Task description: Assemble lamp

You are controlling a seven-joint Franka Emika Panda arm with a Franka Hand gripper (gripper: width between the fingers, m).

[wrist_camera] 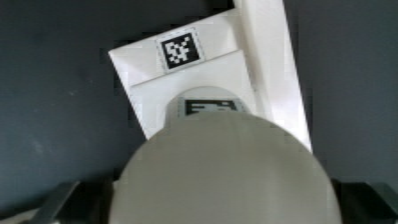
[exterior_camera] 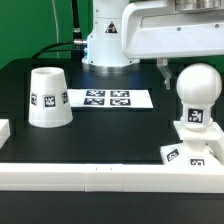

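The round bulb (exterior_camera: pixel 199 86) stands upright with its tagged neck on the flat square base block (exterior_camera: pixel 181 150) at the exterior view's right, against the white front rail. My gripper (exterior_camera: pixel 186 68) comes down from the arm above and is around the bulb's upper part. In the wrist view the bulb (wrist_camera: pixel 222 165) fills the space between my dark fingers (wrist_camera: pixel 75 203), with no gap showing on either side of my gripper (wrist_camera: pixel 222 205). The base block (wrist_camera: pixel 166 62) and its tag lie beyond it. The tapered shade (exterior_camera: pixel 49 97) stands alone at the exterior view's left.
The marker board (exterior_camera: pixel 105 98) lies flat at mid table before the robot's body (exterior_camera: pixel 108 35). A long white rail (exterior_camera: pixel 100 176) runs along the front edge and the right side rail shows in the wrist view (wrist_camera: pixel 270 60). A small white block (exterior_camera: pixel 3 130) sits at the left edge.
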